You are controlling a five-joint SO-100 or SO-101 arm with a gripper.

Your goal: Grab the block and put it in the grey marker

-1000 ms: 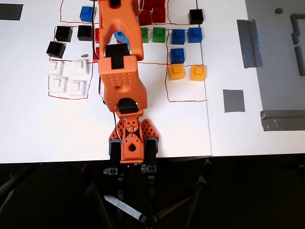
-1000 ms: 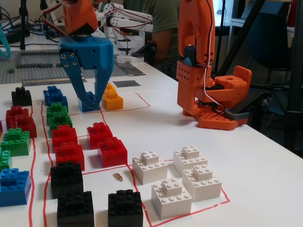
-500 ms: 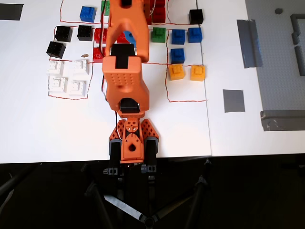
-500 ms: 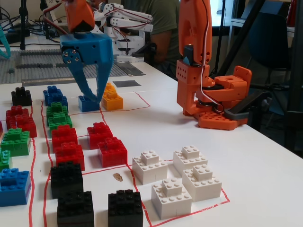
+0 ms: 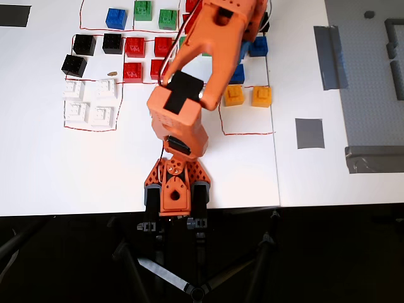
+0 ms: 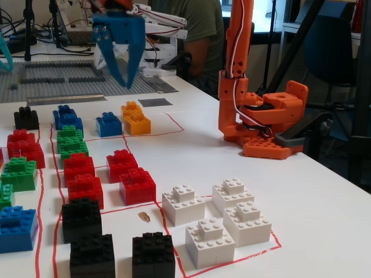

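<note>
A white worktop (image 5: pixel 297 183) carries rows of toy blocks sorted by colour inside thin red outlines; beyond it in the fixed view sit a grey studded baseplate (image 6: pixel 58 75) and a person in a green shirt (image 6: pixel 203 29). The orange arm (image 5: pixel 189 95) stands on its base at the near edge of the worktop in the overhead view and reaches out over the blocks toward the far edge, covering some of them. In the fixed view its blue fingers (image 6: pixel 119 49) point downward, closed and empty, hanging in the air above and behind the blue and yellow blocks. The block (image 5: pixel 262 96) sits with its twin (image 5: pixel 234 96), just beside each other, near the far edge inside a red outline. The grey marker (image 5: pixel 309 133) lies flat toward the right edge in the overhead view, well apart from the blocks. No readable writing shows anywhere.
</note>
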